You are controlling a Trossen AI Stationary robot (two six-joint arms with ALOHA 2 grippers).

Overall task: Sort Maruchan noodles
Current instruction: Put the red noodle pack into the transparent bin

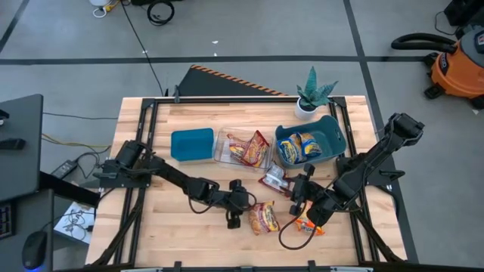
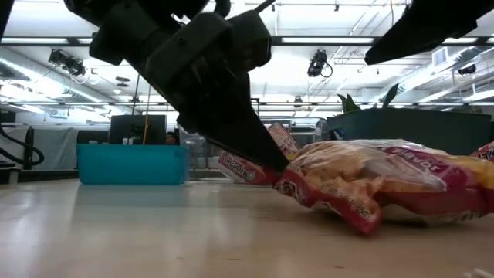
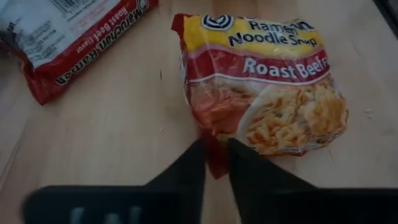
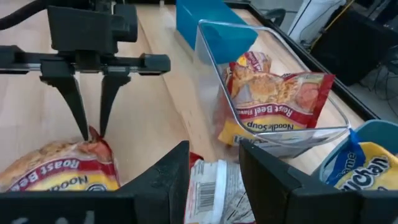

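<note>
Three bins sat across the far half of the table (image 1: 144,234): a teal bin (image 1: 192,143) on the left, a clear bin (image 1: 227,148) in the middle with red packets (image 1: 249,149) in it, and a blue bin (image 1: 333,136) on the right with blue-and-yellow packets (image 1: 299,147). Nearer me lay loose noodles, a Roast Beef packet (image 3: 261,87) at centre, a face-down red packet (image 1: 274,179) behind it, and an orange packet (image 1: 308,225) under the right arm. My left gripper (image 3: 216,163) had its fingers nearly together, pinching the Roast Beef packet's crimped edge. My right gripper (image 4: 214,168) hung over the face-down packet with fingers apart, holding nothing. To do this pick well, I judged I should bite deeper onto the seam before lifting, since crinkly film slips easily, then carry it to the clear bin.
</note>
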